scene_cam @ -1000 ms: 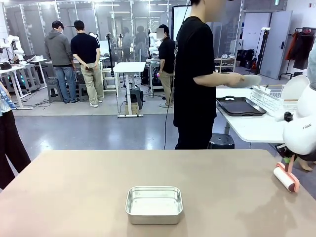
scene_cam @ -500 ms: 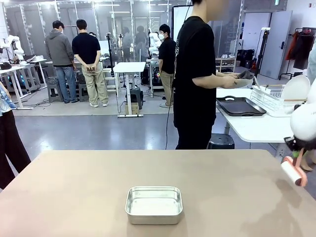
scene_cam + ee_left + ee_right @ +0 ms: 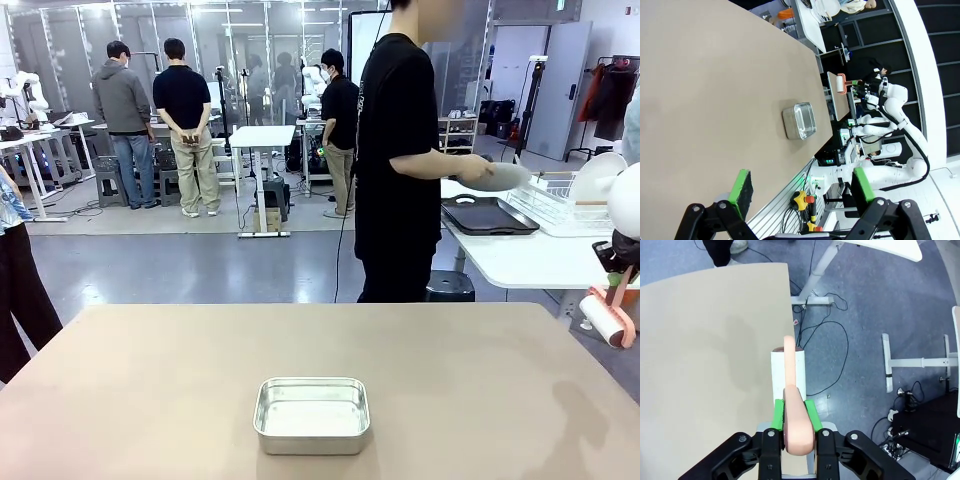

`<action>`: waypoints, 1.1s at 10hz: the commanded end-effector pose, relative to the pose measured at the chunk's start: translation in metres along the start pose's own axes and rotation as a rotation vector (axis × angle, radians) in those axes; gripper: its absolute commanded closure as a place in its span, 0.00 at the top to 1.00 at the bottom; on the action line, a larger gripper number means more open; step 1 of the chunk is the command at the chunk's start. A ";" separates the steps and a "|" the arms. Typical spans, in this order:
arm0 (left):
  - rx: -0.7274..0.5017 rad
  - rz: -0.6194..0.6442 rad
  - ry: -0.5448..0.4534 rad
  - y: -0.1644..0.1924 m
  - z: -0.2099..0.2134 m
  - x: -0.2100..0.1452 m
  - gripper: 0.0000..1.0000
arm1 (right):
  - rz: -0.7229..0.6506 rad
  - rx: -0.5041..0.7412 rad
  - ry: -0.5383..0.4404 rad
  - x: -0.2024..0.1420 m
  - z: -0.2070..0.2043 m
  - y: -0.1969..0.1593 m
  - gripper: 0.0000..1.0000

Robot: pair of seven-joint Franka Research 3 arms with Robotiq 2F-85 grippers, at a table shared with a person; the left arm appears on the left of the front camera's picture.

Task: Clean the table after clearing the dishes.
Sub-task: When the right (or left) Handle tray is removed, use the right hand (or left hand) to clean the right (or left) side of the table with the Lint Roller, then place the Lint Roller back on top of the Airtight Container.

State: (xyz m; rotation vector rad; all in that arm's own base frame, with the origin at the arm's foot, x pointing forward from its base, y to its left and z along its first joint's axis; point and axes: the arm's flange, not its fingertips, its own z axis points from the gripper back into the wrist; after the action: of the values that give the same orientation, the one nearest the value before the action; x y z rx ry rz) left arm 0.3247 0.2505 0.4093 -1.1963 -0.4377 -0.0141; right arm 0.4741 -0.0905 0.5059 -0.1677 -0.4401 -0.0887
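Since a second ago the right gripper (image 3: 618, 285) has lifted the lint roller (image 3: 610, 320) from the right part of the table (image 3: 150, 400) to the frame's right edge, beyond the tabletop's corner. Its green pads clamp the pink handle, the white roll pointing up-frame in the right wrist view. The left gripper (image 3: 800, 192) has its fingers wide apart; the steel pan (image 3: 312, 414) sits bottom centre on the plain matte beige top.
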 end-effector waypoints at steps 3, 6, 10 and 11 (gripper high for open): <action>0.009 0.013 0.000 -0.004 0.003 -0.001 1.00 | 0.003 -0.005 -0.001 -0.002 -0.004 0.002 0.21; 0.009 0.013 0.000 -0.004 0.003 -0.001 1.00 | 0.003 -0.005 -0.001 -0.002 -0.004 0.002 0.21; 0.009 0.013 0.000 -0.004 0.003 -0.001 1.00 | 0.003 -0.005 -0.001 -0.002 -0.004 0.002 0.21; 0.009 0.013 0.000 -0.004 0.003 -0.001 1.00 | 0.003 -0.005 -0.001 -0.002 -0.004 0.002 0.21</action>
State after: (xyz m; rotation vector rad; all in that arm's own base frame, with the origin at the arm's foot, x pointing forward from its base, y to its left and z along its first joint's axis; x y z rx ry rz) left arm 0.3247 0.2505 0.4093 -1.1963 -0.4377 -0.0140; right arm 0.4758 -0.0907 0.5001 -0.1666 -0.4282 -0.0878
